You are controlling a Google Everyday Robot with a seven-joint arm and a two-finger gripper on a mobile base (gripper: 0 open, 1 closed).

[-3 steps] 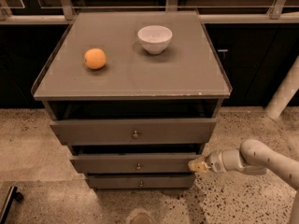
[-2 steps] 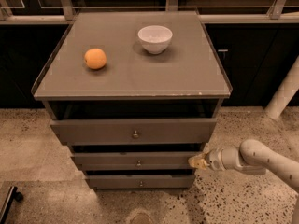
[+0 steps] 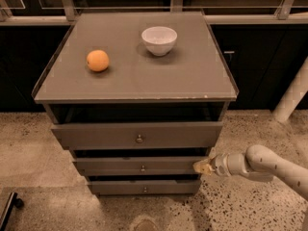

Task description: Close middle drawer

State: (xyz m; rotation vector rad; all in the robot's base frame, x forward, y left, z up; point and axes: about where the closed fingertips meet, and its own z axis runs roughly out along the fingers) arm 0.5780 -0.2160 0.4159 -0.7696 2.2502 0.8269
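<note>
Camera view looks down on a grey bench [image 3: 144, 81] with three drawers in its front. The middle drawer [image 3: 115, 166] is our landmark: a low, flat, grey-brown front with a tiny round knob [image 3: 142, 168] at its centre. It stands partly pulled out, with a dark gap showing above it.

We see the tool [image 3: 202, 166] at the right end of the middle drawer's front, level with it and right against its edge. We cannot tell whether it actually touches the wood, but the tool is together. The pale arm [image 3: 269, 165] behind it runs off to the right of the middle drawer.

Directly above the middle drawer sits the top drawer [image 3: 96, 135], taller and pulled out further. Directly below is the lowest drawer [image 3: 115, 187], set further back. Higher up, on the bench top, an orange [image 3: 97, 60] lies up and left of the middle drawer and a white bowl [image 3: 159, 40] stands further back. The two are well apart.
</note>
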